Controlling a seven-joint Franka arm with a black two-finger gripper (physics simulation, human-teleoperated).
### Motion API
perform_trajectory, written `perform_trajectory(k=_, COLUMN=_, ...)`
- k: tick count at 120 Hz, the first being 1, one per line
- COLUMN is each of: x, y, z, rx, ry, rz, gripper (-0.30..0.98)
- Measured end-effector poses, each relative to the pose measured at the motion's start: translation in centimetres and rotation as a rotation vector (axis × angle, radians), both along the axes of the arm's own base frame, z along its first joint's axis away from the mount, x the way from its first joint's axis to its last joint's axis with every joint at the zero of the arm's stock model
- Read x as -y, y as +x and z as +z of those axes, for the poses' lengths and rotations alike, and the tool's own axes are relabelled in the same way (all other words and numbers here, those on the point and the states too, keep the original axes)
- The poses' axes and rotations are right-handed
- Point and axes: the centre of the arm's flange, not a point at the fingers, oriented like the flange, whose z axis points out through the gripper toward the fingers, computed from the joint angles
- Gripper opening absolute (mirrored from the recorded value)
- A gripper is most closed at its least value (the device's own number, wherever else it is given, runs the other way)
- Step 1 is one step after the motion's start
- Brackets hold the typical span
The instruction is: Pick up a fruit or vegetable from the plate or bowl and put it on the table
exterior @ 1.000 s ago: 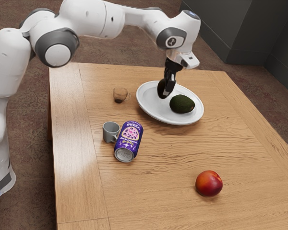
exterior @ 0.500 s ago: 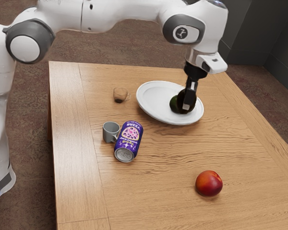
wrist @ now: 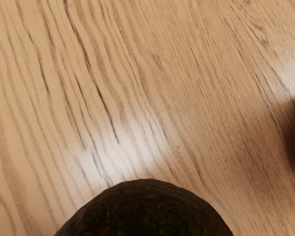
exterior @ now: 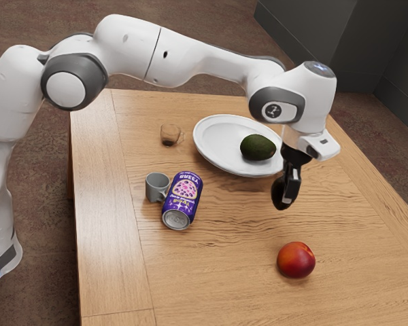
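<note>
Avocado, partly hidden, gripped in end effector.

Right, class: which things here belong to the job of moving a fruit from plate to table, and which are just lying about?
Part of the job:
- gripper
- held avocado
- plate
- table

Just lying about:
- spare avocado
- can
- grey mug
- brown cup
- red fruit

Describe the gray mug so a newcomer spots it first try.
On the wooden table, toward the exterior view's left edge, find the purple can. The gray mug is right beside it, handle toward the can. It's opaque, unlike the see-through brownish cup nearby.
</note>
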Motion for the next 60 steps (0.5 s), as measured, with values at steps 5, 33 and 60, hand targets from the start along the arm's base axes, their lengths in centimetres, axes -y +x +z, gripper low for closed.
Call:
perform_trajectory(k=5, x=-0.1, y=0.0, z=0.2, rx=0.004, ry=-0.002, rz=0.01, gripper=0.56)
perform_trajectory(k=33, x=-1.1, y=-0.5, z=2.0, rx=0.014, ry=-0.004, rz=0.069, gripper=0.66)
perform_trajectory(k=60, x=-1.9, y=-3.0, z=5.4, rx=-0.034, ry=0.016, rz=0.144, gripper=0.68)
